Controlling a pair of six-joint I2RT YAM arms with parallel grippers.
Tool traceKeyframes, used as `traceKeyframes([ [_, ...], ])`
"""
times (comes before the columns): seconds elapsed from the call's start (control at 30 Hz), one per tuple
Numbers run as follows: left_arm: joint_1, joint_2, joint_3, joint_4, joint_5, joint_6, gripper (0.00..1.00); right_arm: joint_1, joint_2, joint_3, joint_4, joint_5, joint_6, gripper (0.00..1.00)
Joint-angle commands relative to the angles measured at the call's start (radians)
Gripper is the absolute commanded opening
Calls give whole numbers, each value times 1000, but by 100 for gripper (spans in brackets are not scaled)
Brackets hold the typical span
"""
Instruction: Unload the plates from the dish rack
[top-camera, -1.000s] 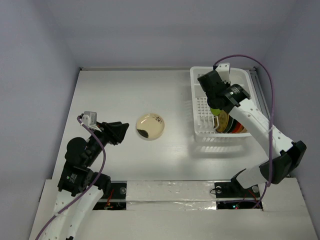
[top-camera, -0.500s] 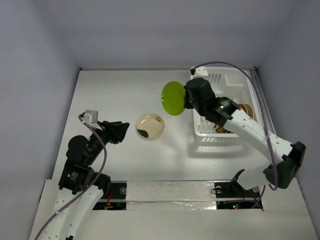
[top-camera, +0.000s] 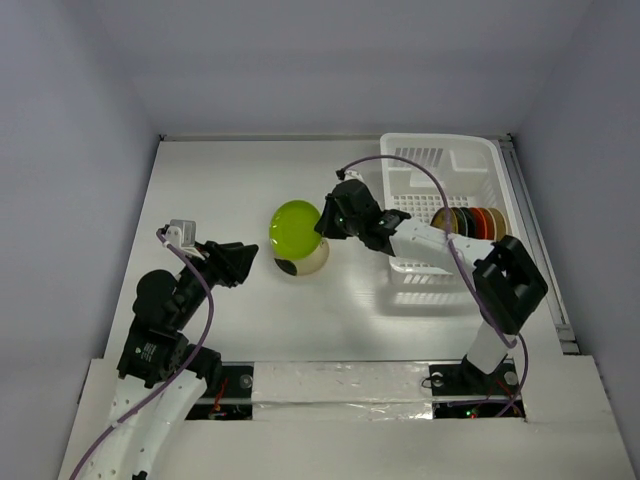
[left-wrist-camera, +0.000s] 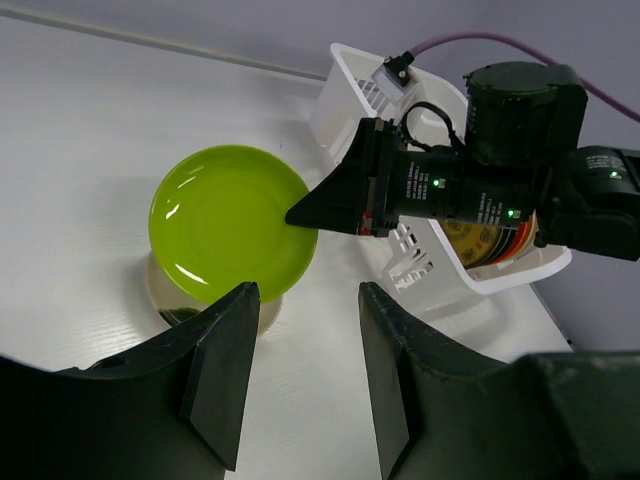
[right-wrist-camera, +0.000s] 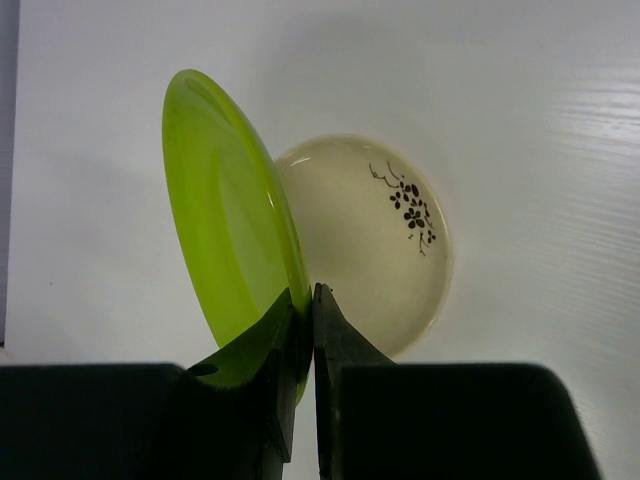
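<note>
Plates left in the dish rack stand on edge in a row at its right end, well behind your right end effector and off to its right. You can make out a patterned yellow one, black and orange-red among them.

Your right end effector is closed tight on the rim of the green plate, one finger on each face. The plate juts out ahead of the fingertips, tilted steeply, with its hollow side turned to the end effector's left in the wrist view. Just beyond the fingertips and partly under the green plate lies the cream plate, flat on the bench, its dark sprig marking face up. Whether the green plate's lower edge touches the cream one cannot be told from these views.

Your left end effector hangs over the bench with its fingers parted and nothing between them. Both plates sit ahead of it and slightly to its left, apart from its fingertips. The right end effector reaches in from ahead on its right.
</note>
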Motion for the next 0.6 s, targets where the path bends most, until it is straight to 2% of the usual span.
traceKeyframes([
  [0.0,6,4,26,30,-6,-2,41,7,3,-39,179,-59,79,0],
  [0.2,6,2,24,31,-4,-2,41,7,23,-141,242,-69,125,4],
  [0.47,6,0,21,36,-1,-4,41,7,52,-185,242,-82,138,22],
  [0.5,6,0,21,38,1,-2,41,7,49,-187,233,-72,138,26],
  [0.57,15,-3,20,38,1,-5,41,7,35,-200,213,-46,135,41],
])
